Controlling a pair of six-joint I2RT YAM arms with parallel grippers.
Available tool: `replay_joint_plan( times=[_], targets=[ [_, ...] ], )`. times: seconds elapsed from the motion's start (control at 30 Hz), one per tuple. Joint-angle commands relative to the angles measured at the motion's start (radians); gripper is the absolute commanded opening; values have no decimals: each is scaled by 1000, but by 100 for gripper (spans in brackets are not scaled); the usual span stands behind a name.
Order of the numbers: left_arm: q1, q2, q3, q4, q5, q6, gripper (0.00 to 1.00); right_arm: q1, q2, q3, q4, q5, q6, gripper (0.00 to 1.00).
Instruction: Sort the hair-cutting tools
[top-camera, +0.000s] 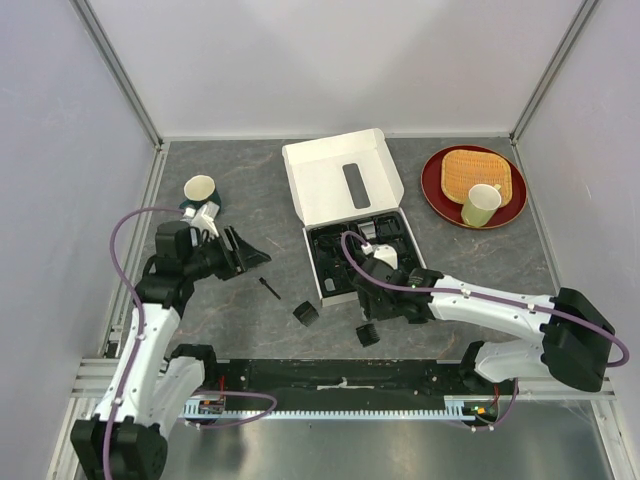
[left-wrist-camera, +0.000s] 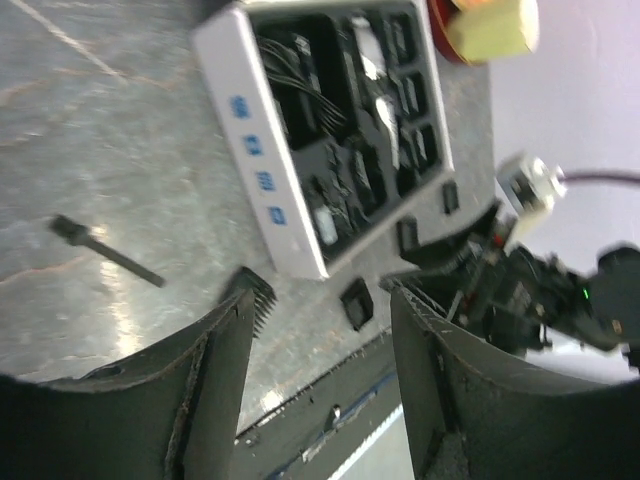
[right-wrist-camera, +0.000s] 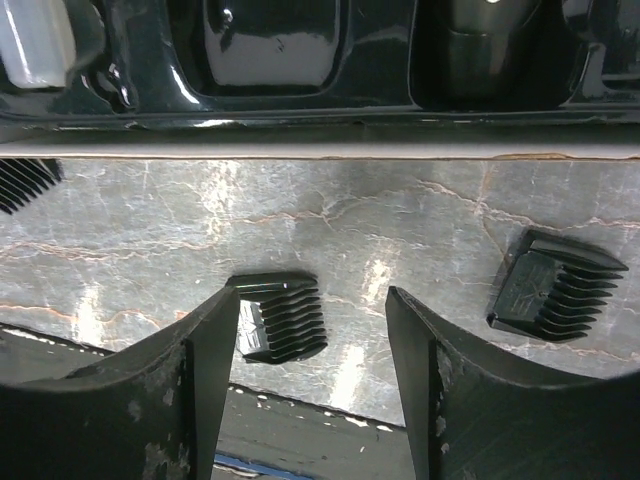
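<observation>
Your right gripper hung with its fingers spread, gripping nothing. One comb guard lay on the table between the tips, and a second guard lay off to one side, both near the white box. Your left gripper was likewise released and empty, near the thin brush

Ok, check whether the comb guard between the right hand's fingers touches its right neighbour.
Apart: the right wrist view shows bare table between centre comb guard and right comb guard.
</observation>
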Motion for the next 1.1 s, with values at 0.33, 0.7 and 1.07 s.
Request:
replay_joint_plan(
  times=[0.33, 0.7, 1.07],
  targets=[
    [-136, -134, -83, -47, -200, -165, 63, 109, 83, 157, 293, -190, -281, 73],
    [-105, 50, 72, -132, -345, -79, 64, 218, 439, 493, 184, -51, -348, 78],
    [-4, 158, 63, -73, -299, -50, 64, 218, 586, 565, 127, 25, -336, 82]
  ],
)
